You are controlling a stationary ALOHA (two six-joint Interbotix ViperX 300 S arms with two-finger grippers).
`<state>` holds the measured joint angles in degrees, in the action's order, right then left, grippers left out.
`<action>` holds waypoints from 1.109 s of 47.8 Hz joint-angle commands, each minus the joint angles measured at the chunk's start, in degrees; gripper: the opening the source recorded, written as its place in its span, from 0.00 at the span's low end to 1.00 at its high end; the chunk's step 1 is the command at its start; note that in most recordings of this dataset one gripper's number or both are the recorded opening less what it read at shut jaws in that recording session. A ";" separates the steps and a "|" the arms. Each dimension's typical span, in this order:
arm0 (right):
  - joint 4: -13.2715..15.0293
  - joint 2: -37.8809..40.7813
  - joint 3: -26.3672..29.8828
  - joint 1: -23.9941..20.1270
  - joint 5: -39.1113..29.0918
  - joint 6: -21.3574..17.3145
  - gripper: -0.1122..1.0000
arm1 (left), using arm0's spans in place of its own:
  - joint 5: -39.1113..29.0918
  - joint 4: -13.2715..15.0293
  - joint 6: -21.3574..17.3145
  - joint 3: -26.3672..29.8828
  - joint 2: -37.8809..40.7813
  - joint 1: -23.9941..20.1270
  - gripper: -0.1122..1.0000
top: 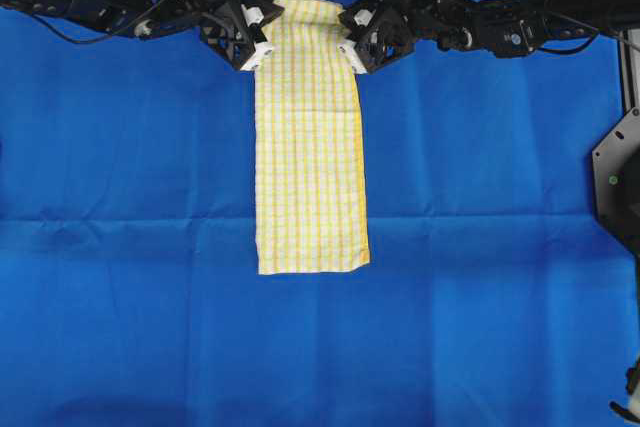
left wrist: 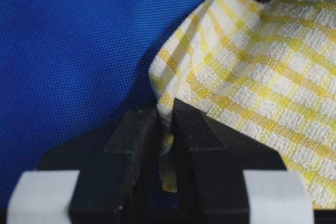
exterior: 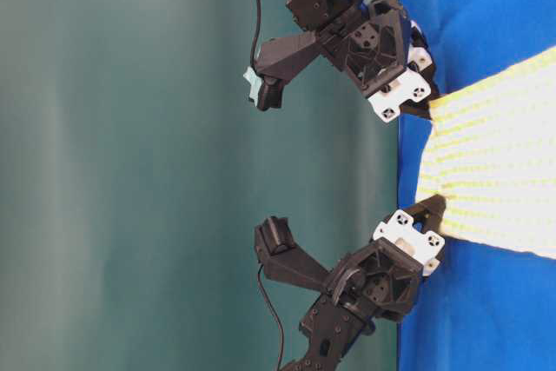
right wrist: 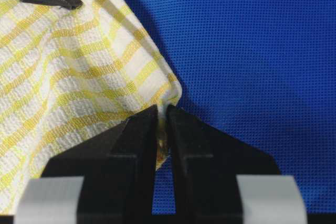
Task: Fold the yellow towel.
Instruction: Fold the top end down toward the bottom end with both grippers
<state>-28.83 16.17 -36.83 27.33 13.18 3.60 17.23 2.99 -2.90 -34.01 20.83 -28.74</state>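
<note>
The left gripper's fingers [left wrist: 142,145] are pinched tight on one far corner of the yellow towel [top: 308,137]; the right gripper's fingers [right wrist: 184,150] clamp the other corner. Away from both, the towel lies flat on the blue cloth [top: 130,247] covering the tabletop.

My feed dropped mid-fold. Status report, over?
Left hand shut on a far corner of the yellow towel. Right hand shut on the other far corner. Towel lies as a long strip on the blue cloth. Nothing in the way.
</note>
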 commanded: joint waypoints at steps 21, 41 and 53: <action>1.05 -10.02 -0.53 -0.35 -0.97 0.79 0.15 | -4.92 -0.09 -0.26 -0.35 -10.90 4.04 0.14; 1.32 -16.96 -5.80 -6.77 -1.49 0.62 0.15 | -5.54 0.00 0.09 -4.22 -16.79 9.84 0.14; -0.26 -20.13 -10.99 -15.03 -0.35 0.53 0.15 | -5.01 0.35 1.32 -7.73 -18.11 16.79 0.14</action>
<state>-28.48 -1.85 -47.11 14.77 11.87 4.22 11.60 3.16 -2.02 -41.57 4.75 -14.15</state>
